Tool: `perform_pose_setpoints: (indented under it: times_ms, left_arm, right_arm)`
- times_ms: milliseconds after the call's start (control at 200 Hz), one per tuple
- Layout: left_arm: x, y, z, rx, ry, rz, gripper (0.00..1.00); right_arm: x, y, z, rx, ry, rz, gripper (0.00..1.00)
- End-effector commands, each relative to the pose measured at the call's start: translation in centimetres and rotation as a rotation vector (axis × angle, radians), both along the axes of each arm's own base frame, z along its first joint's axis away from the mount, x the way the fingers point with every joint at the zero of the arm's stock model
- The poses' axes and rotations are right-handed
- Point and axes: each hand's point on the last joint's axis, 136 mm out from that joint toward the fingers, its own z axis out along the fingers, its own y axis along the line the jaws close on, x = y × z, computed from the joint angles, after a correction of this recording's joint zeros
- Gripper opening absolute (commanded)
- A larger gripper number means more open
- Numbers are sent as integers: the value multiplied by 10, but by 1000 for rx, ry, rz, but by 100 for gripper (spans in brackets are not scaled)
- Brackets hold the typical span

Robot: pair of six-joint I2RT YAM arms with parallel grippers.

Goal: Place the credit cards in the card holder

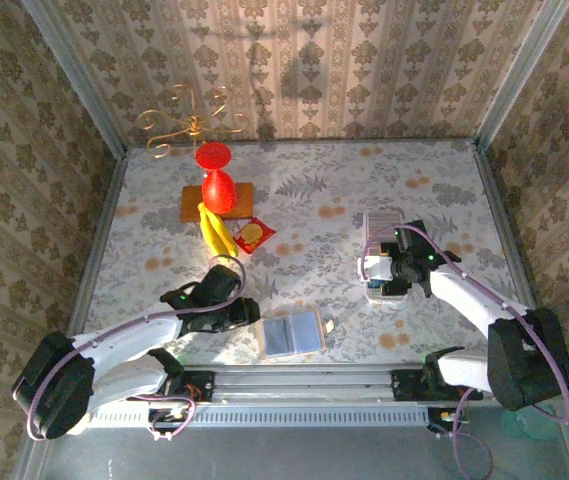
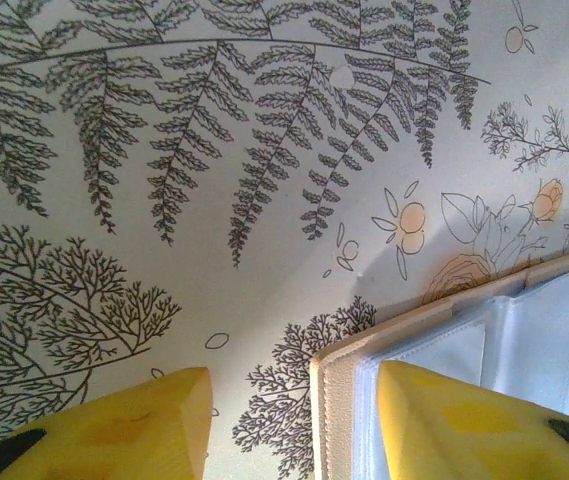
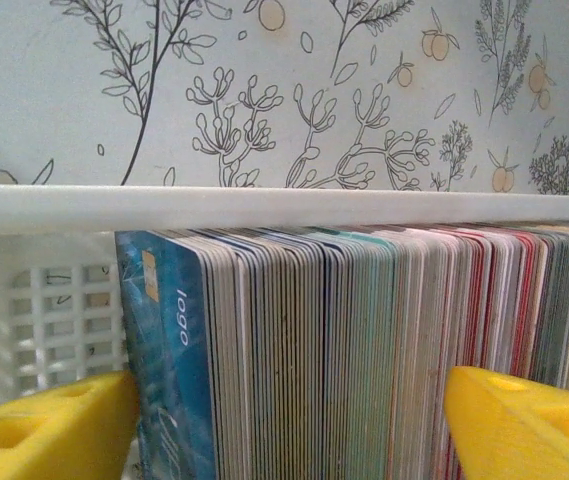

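Left gripper (image 1: 236, 310): fingers spread; in its wrist view (image 2: 294, 378) one rested by the bare cloth and the other lay over the holder's inside, with the holder's edge between them and nothing pinched.
Holder (image 1: 292, 335): lay open flat near the table's front edge, just right of the left gripper; its tan rim (image 2: 322, 420) framed pale blue pockets. Whether a card sat in them could not be told.
Right gripper (image 1: 391, 272): low over the tray, fingers apart (image 3: 289, 405) astride much of the card stack, closed on no card.
Cards (image 3: 364, 340): stood on edge, packed tight, a blue one at the left end, all in the white tray (image 1: 382, 222), well apart from the holder.
Done: holder opened and steadied, by the look of it.
Left: pick a card out, carry it across, slide it into a pocket, then the rest; most of the task, I judged.
Surface: pale floral cloth (image 1: 434, 190); at the back left a banana (image 1: 214, 230), a red vase (image 1: 217, 186) on a wooden board (image 1: 192, 206), and a snack packet (image 1: 254, 235).
Room: patterned wallpaper (image 1: 364, 60) on three sides, with grey corner posts.
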Motion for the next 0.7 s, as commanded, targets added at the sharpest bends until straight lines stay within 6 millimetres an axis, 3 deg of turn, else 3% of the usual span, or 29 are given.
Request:
perform_pose_setpoints:
  times_ms: [0, 95, 345, 695]
  left_arm:
    - [9, -6, 9, -16, -30, -11, 46]
    - [9, -7, 8, -18, -27, -11, 45]
    - [10, -10, 6, -24, -15, -18, 42]
    - [9, -13, 3, -36, 0, -22, 40]
  right_arm:
    - [9, 6, 17, 17, -35, 27, 72]
    - [5, 6, 21, 21, -32, 35, 69]
    - [-10, 6, 20, 10, 3, 74, 46]
    - [-17, 2, 23, -2, 1, 72, 21]
